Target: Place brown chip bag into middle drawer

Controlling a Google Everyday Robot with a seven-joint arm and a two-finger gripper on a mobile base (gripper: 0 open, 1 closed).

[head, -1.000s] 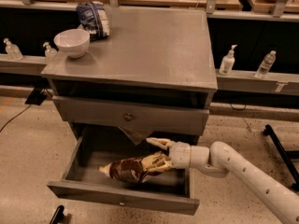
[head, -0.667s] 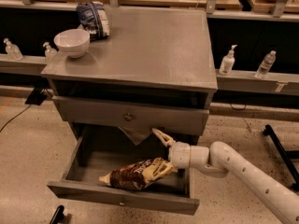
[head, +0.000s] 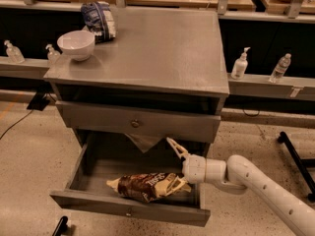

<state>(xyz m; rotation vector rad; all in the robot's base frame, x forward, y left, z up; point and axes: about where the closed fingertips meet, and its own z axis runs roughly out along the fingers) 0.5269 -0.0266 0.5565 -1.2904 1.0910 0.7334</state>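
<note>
The brown chip bag (head: pixel 146 186) lies on its side inside the open middle drawer (head: pixel 129 209), near its front right. My gripper (head: pixel 177 165) is at the bag's right end, inside the drawer opening, on a white arm reaching in from the right. It is open: one finger (head: pixel 175 147) points up and left, well clear of the bag. The other finger (head: pixel 179 183) lies low against the bag's cream right end.
The upper drawer with a brass knob (head: pixel 134 124) is slightly open just above the gripper. On the cabinet top stand a white bowl (head: pixel 76 44) and a blue-and-white bag (head: pixel 99 18). Bottles (head: pixel 240 63) line the ledge behind. A black stand leg (head: pixel 294 156) is on the floor at right.
The bag has dropped from the gripper onto the drawer floor and settled flatter. The fingers have spread apart, and the upper one has lifted away from the bag.
</note>
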